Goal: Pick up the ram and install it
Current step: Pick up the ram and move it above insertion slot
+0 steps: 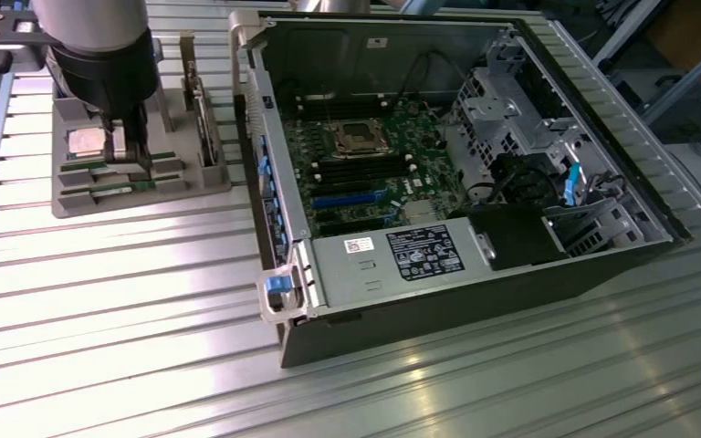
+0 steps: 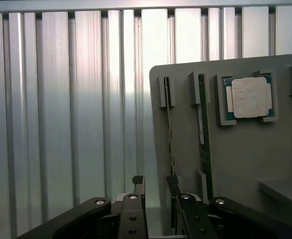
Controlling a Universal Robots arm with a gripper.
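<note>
Exterior view: set high and off the arm, looking steeply down across the ribbed table, with the open computer case mid-scene and the grey holder far on the exterior view's left. Wrist view: mounted just behind the gripper, facing down, very near the holder. Shared by both — holder, its CPU chip, and the table slats beside it.
</note>
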